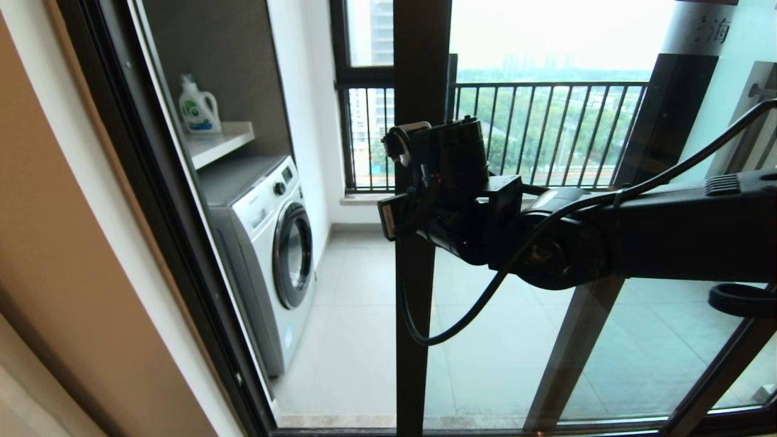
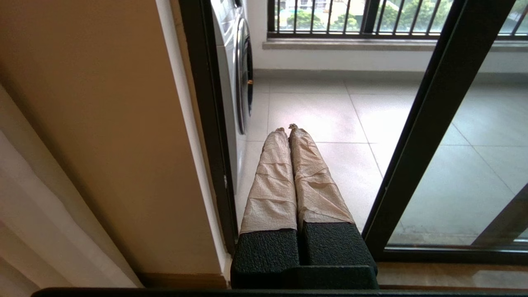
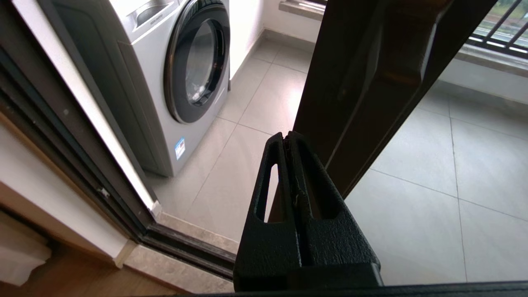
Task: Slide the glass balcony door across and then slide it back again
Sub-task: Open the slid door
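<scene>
The glass balcony door stands partly slid across, its dark upright frame edge (image 1: 419, 340) in mid-view and clear glass to the right, with a frosted strip bearing characters (image 1: 704, 27) at the top. A black bar handle (image 1: 451, 85) shows just behind that edge. My right arm reaches in from the right to the frame edge at mid-height. My right gripper (image 3: 285, 136) is shut on nothing, its tips beside the dark door frame (image 3: 354, 103). My left gripper (image 2: 287, 128), with tape-wrapped fingers, is shut and empty, low in the opening beside the door frame (image 2: 429, 123).
Through the opening stand a white washing machine (image 1: 273, 243) and a detergent bottle (image 1: 198, 106) on a shelf. The fixed dark jamb (image 1: 158, 212) and tan wall (image 1: 61, 243) bound the left. A black railing (image 1: 546, 133) closes the balcony. The floor track (image 3: 185, 247) runs below.
</scene>
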